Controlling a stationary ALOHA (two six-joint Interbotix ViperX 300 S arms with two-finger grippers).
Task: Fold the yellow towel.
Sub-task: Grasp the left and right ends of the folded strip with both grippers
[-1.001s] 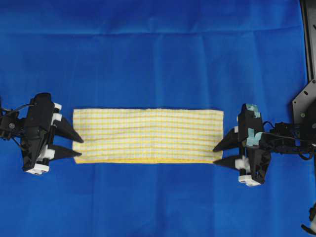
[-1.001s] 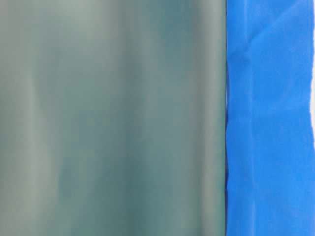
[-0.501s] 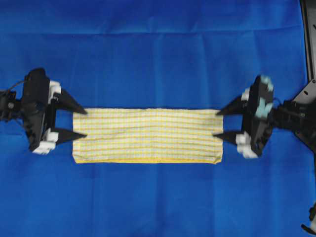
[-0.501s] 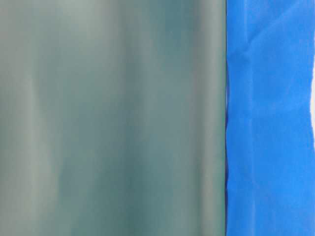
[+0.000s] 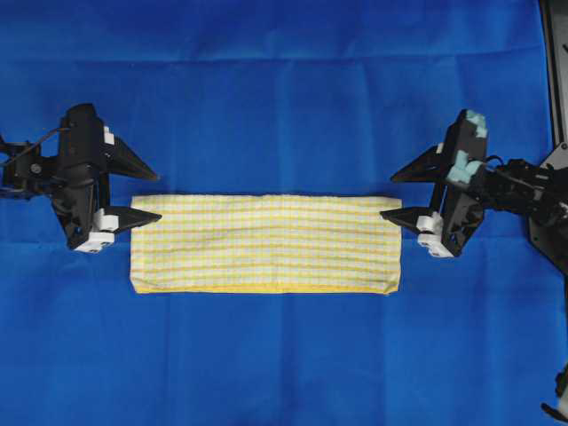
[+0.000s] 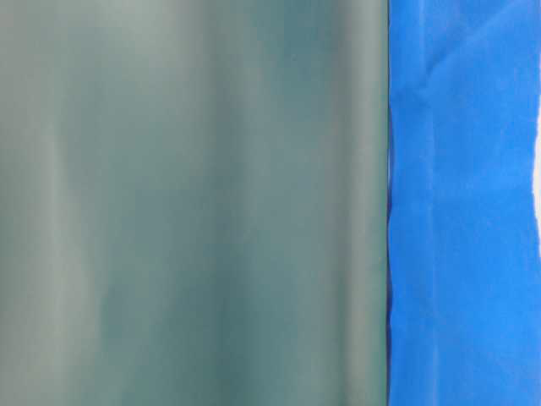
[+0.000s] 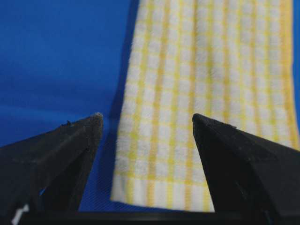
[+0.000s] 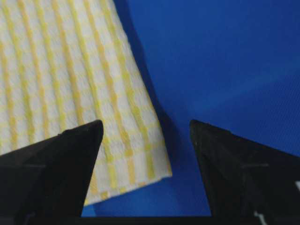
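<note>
The yellow towel [image 5: 266, 244] lies flat on the blue sheet as a long checked strip with a yellow near edge. My left gripper [image 5: 158, 195] is open at its far left corner, one finger beyond the far edge and one over the cloth. My right gripper [image 5: 387, 196] is open the same way at the far right corner. In the left wrist view the towel [image 7: 197, 93] corner shows below the open left gripper [image 7: 146, 116]. In the right wrist view the towel [image 8: 70, 84] corner lies below the open right gripper [image 8: 145, 123]. Neither holds cloth.
The blue sheet [image 5: 284, 106] covers the whole table, with faint creases. A dark arm mount [image 5: 555, 71] stands at the right edge. In the table-level view a blurred grey-green surface [image 6: 194, 203] blocks most of the picture, with only blue sheet [image 6: 465, 203] at the right.
Both grippers moved from the towel's near corners to its far corners and opened wider. The towel has not moved.
</note>
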